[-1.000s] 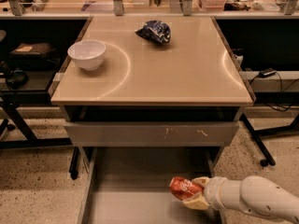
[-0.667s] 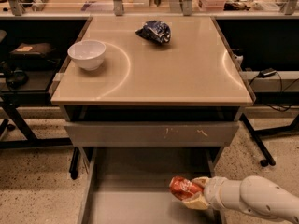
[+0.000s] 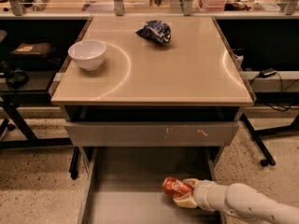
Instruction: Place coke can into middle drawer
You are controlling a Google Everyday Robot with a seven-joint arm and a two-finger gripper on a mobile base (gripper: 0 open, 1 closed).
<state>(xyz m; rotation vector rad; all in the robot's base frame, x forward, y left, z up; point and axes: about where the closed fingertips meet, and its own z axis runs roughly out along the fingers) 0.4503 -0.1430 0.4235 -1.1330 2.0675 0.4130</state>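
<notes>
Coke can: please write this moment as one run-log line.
gripper: shut on coke can | place: inside middle drawer, right side | release: not yet

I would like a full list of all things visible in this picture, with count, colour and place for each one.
coke can: 1, orange-red, held roughly on its side, low in the middle drawer's right part
middle drawer: 1, grey, pulled open at the bottom
scratched drawer front: 1, grey, just under the tabletop
table: 1, beige top, centre of the picture
bowl: 1, white, on the table, picture left
snack bag: 1, dark blue, on the table's far middle
arm: 1, white, entering from the lower right of the picture
end effector: 1, beige fingers, closed on the coke can
</notes>
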